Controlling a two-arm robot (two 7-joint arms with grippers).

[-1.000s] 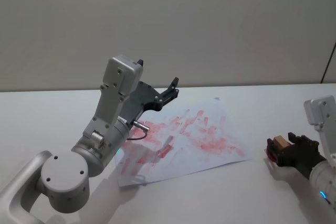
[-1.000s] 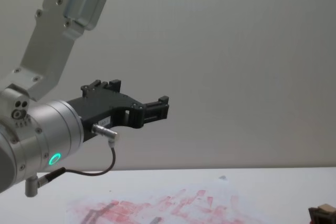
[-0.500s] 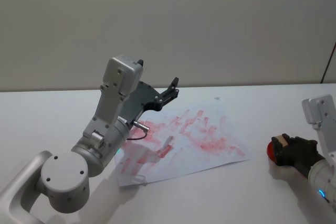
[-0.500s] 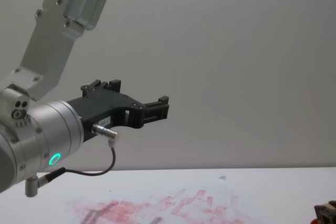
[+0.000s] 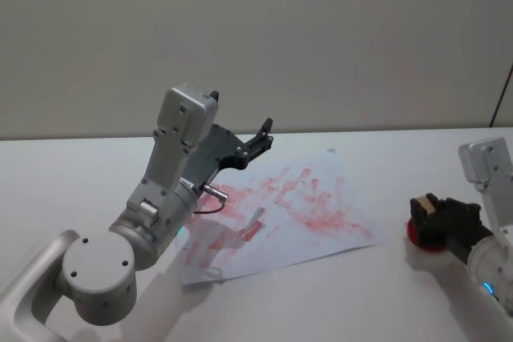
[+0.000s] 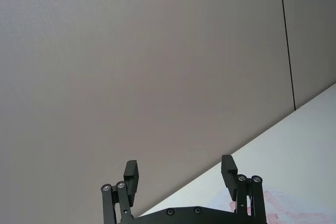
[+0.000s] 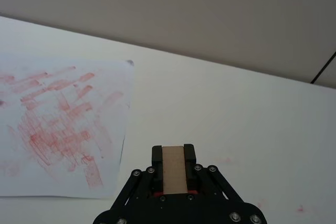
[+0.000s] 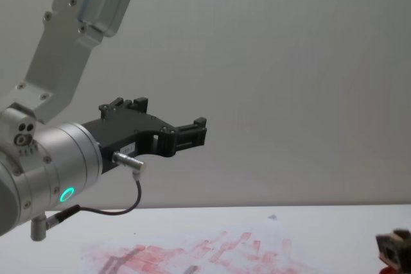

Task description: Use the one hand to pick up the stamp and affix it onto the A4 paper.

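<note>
white table (image 5: 80, 166) against a plain grey wall. the paper (image 5: 321, 198) lies flat on the table, its face covered with pale red rectangular prints and a few grey smudges. my right gripper (image 5: 425, 218) is to the right of the paper, off the sheet and apart from its right edge, low over a round red ink pad. its two black fingers are clenched on the stamp (image 5: 427, 204), one on each side of the light-wood block. in the right wrist view the stamp (image 7: 174, 169) sits squarely between the fingers, with slivers of red at its lower end. the red ink pad lies on the table beside the paper, and a shadow lies next to it. whether the stamp touches the pad i cannot tell. in the chest view the stamp (image 8: 390, 246) appears right of the paper, low at the corner. my left gripper (image 5: 263, 130) is raised above the paper's far left part, pointing toward the wall, with its fingers (image 6: 131, 174) spread wide and nothing between them. a green ring light (image 8: 66, 194) glows on its round silver wrist, and a looped cable (image 8: 128, 206) hangs beneath.
</note>
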